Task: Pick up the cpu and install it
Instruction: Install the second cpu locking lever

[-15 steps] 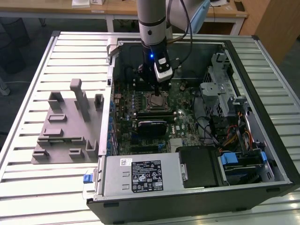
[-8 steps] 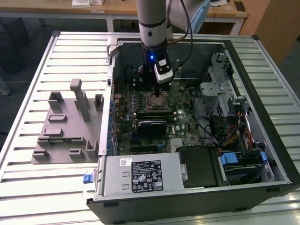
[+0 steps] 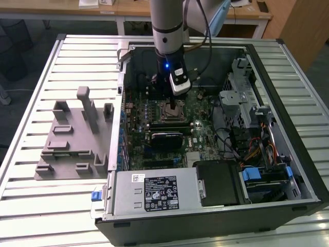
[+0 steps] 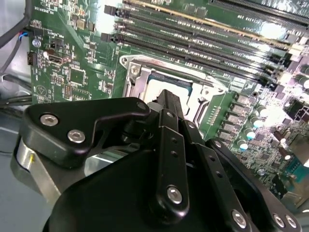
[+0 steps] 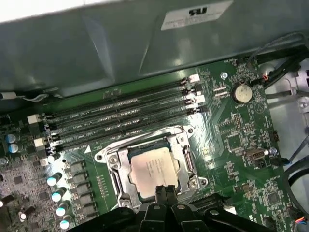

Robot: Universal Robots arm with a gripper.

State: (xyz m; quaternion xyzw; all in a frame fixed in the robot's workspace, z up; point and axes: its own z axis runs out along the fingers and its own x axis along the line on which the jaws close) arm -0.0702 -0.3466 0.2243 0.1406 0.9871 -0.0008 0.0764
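Observation:
The cpu, a flat square chip with a pale silvery top, lies flat inside the metal-framed socket on the green motherboard. My gripper hangs straight above one edge of the chip, its two thin black fingers pressed together, and it is shut. In the second wrist view the gripper covers part of the cpu within the socket. In the exterior view the gripper reaches down into the open computer case, right at the socket.
Several dark memory slots run beside the socket, and a coin battery sits farther along. A grey plastic tray with upright pegs stands on the slatted table at the exterior view's left. A power supply and a drive cage crowd the case.

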